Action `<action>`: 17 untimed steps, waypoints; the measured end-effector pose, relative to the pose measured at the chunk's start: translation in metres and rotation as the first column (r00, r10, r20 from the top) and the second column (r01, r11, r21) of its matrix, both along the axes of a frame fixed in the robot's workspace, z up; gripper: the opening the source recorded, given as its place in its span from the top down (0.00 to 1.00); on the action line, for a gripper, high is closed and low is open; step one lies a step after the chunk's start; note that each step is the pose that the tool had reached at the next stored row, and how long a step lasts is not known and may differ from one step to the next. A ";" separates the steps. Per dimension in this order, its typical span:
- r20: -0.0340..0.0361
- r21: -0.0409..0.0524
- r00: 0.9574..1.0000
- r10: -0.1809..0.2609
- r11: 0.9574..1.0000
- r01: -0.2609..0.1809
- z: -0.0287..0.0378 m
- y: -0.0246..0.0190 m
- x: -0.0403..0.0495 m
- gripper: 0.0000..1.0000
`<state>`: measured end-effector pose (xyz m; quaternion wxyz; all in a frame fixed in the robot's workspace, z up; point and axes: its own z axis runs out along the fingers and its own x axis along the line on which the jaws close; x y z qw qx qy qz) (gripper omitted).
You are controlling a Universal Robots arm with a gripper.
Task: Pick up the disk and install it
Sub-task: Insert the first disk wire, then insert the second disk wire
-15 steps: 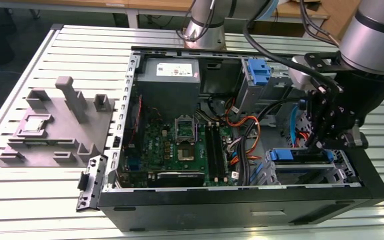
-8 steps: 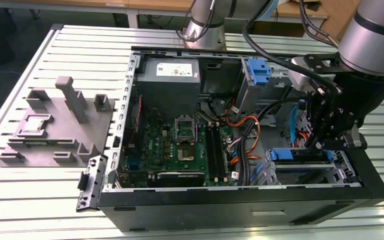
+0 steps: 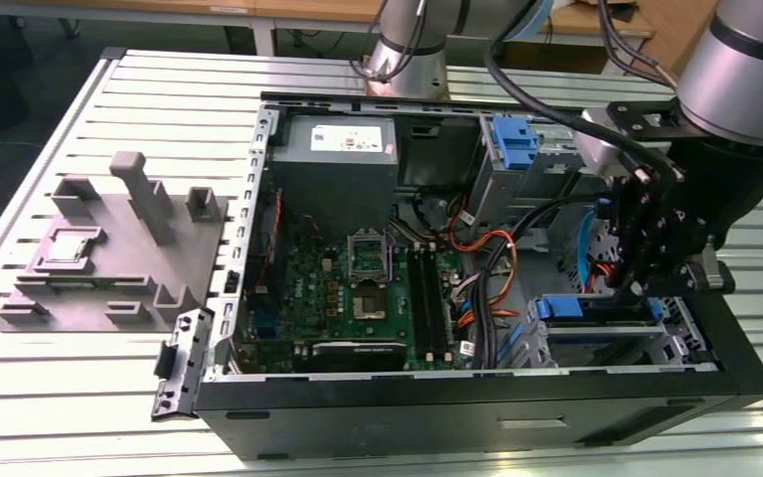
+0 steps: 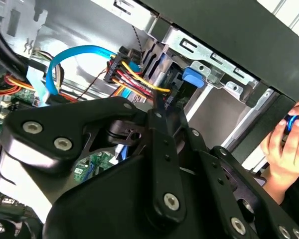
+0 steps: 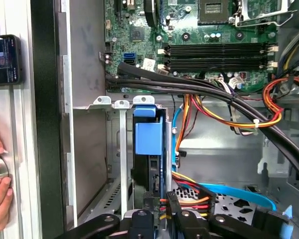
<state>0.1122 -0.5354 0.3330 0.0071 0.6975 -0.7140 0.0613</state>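
The disk (image 5: 149, 134) stands on edge inside the metal drive bay (image 5: 120, 149) of the open computer case, with its blue plastic frame facing the camera. In the exterior view the disk (image 3: 596, 309) sits in the bay at the case's near right corner. My gripper (image 3: 627, 288) reaches down into that corner from above. In both wrist views its black fingers are close together, part open, at the disk's end: gripper (image 4: 158, 110), gripper (image 5: 157, 215). Red, yellow and black power cables (image 5: 187, 199) meet that same end. I cannot tell whether the fingertips pinch the disk or only touch it.
A motherboard (image 3: 355, 288) fills the case floor and thick black cables (image 5: 199, 92) cross it. A grey box (image 3: 335, 147) and an upright blue latch (image 3: 515, 144) stand at the back. A grey fixture (image 3: 103, 248) lies on the slotted table (image 3: 76, 397). A person's hand (image 4: 284, 144) rests outside the case.
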 end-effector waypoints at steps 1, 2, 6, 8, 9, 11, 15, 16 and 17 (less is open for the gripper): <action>0.000 0.003 1.000 0.000 1.000 0.000 0.0018 0.0000 0.0000 0.76; -0.001 0.007 1.000 0.000 1.000 0.000 0.0033 0.0000 0.0000 0.76; -0.002 0.014 1.000 0.000 1.000 0.000 0.0048 0.0000 0.0000 0.84; -0.003 0.014 1.000 0.000 1.000 0.000 0.0048 0.0000 0.0000 0.90; -0.003 0.014 1.000 0.000 1.000 0.000 0.0048 0.0000 0.0000 0.90; -0.003 0.014 1.000 0.000 1.000 0.000 0.0048 0.0000 0.0000 0.90; -0.003 0.014 1.000 0.000 1.000 0.000 0.0048 0.0000 0.0000 0.90; -0.003 0.014 1.000 0.000 1.000 0.000 0.0048 0.0000 0.0000 0.90; -0.003 0.014 1.000 0.000 1.000 0.000 0.0048 0.0000 0.0000 0.90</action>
